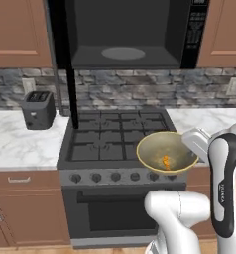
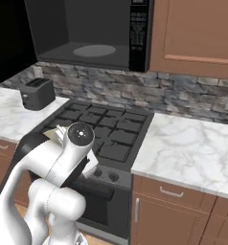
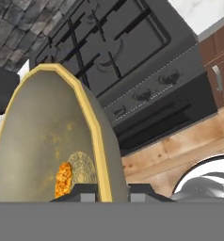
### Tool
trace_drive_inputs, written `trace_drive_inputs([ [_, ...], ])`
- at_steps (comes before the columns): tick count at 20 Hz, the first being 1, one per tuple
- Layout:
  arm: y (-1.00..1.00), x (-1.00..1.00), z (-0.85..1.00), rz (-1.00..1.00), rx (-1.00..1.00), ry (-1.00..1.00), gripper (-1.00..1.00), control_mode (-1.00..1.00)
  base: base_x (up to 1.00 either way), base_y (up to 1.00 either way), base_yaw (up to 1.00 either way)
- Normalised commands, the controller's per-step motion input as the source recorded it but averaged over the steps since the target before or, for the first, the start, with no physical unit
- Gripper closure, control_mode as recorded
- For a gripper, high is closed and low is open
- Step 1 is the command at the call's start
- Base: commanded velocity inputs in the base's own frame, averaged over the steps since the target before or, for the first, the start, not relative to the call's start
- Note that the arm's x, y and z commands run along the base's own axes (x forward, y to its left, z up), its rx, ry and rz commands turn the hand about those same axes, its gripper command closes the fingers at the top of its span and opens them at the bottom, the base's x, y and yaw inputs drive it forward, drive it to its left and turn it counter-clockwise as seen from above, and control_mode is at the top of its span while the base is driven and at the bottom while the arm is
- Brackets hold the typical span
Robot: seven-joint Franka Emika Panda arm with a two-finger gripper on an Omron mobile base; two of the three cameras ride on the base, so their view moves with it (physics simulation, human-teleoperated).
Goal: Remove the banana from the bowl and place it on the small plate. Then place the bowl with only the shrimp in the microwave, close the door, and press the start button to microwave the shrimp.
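Note:
My gripper [image 3: 107, 190] is shut on the right rim of the tan-yellow bowl [image 3: 38, 132], with one finger inside the rim and one outside. The bowl [image 1: 154, 146] hangs tilted above the stove's front right edge, and my gripper [image 1: 189, 148] grips its right side. The orange shrimp [image 1: 165, 161] [image 3: 63, 179] lies alone on the olive inside. Above the stove the black microwave [image 1: 125, 34] [image 2: 87, 28] stands with its cavity exposed and the glass turntable [image 1: 123, 53] bare. Its door [image 1: 63, 34] is swung out to the left, edge-on. The banana and the small plate are out of view.
A black gas stove [image 1: 115, 134] [image 2: 106, 129] with front knobs sits under the bowl. A dark toaster [image 1: 39, 110] [image 2: 38, 93] stands on the left marble counter [image 1: 21, 144]. More counter [image 2: 192, 148] lies to the right. Brown cabinets flank the microwave.

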Motion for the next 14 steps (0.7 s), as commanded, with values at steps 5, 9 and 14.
trace_drive_inputs([
  [5,0.0,0.0,0.0,0.0,0.0,0.0,1.0,1.0,0.38,0.29,-0.22],
  [9,0.0,0.0,0.0,0.0,0.0,0.0,1.0,1.0,0.36,0.15,-0.24],
  [14,0.0,0.0,0.0,0.0,0.0,0.0,1.0,1.0,0.42,0.29,-0.2],
])
